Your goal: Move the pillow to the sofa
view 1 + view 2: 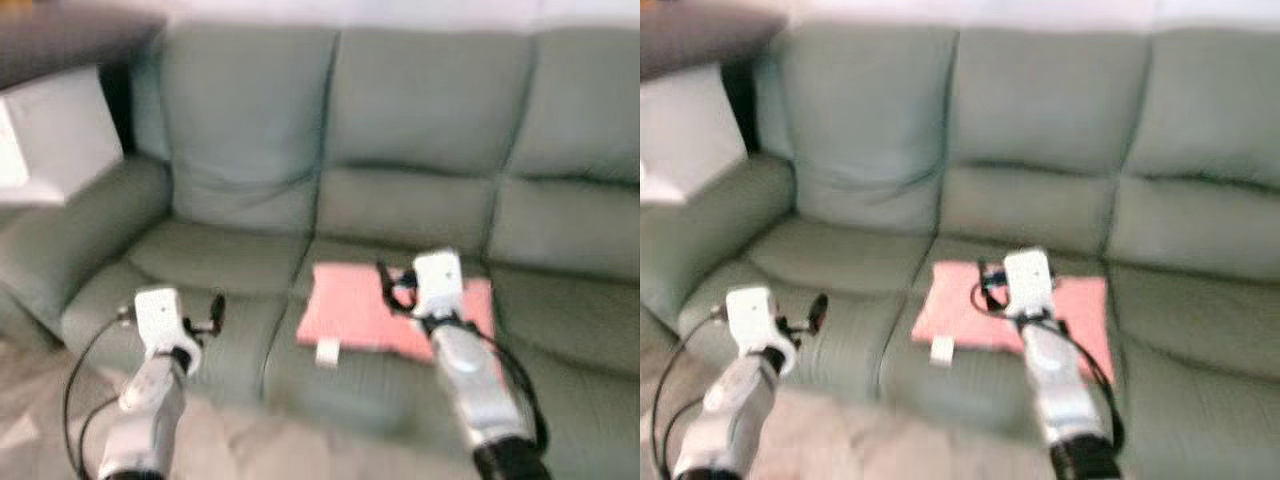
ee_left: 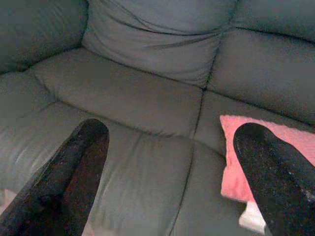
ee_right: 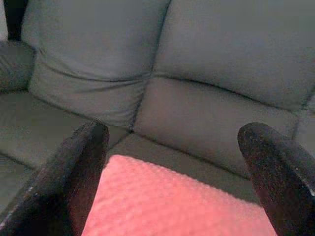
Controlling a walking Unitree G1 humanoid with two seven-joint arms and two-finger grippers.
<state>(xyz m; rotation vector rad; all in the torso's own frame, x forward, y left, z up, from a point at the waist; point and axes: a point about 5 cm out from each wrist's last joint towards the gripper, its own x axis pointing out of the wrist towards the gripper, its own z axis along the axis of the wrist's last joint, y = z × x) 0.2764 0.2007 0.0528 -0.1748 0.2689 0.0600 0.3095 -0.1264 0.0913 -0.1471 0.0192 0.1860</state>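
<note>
While your right gripper (image 3: 172,172) hangs spread in front of and above the pink pillow (image 1: 365,310), nothing sits between its jaws. Your left gripper (image 2: 172,167) gapes over the sofa (image 1: 250,130) seat, pillow well off to its right. Its white tag (image 1: 327,352) is unreadable.

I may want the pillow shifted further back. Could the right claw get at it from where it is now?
Probably yes. The right claw hangs open in front of and above the pink pillow, which lies flat on the sofa seat with nothing between them.

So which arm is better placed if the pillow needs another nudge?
Right. The right gripper hangs open in front of and above the pink pillow on the sofa; the left gripper, also open, is over the neighbouring seat.
</note>
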